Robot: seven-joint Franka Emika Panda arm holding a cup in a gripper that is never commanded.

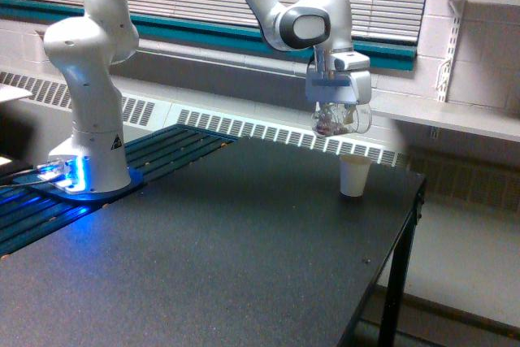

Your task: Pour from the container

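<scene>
A small clear cup (336, 119) with pinkish-brown bits inside hangs in the air, held by my gripper (338, 111), which is shut on it. The cup looks tilted, its mouth towards the exterior view's right. It hovers above and slightly to the exterior view's left of a white paper cup (354, 175). That paper cup stands upright near the far right corner of the dark table (211, 241).
The arm's white base (89, 144) stands at the exterior view's left on a blue-lit mount. The table's right edge (406, 241) drops off close beside the paper cup. A radiator and window blinds run behind, and a white shelf (455, 119) juts out at the right.
</scene>
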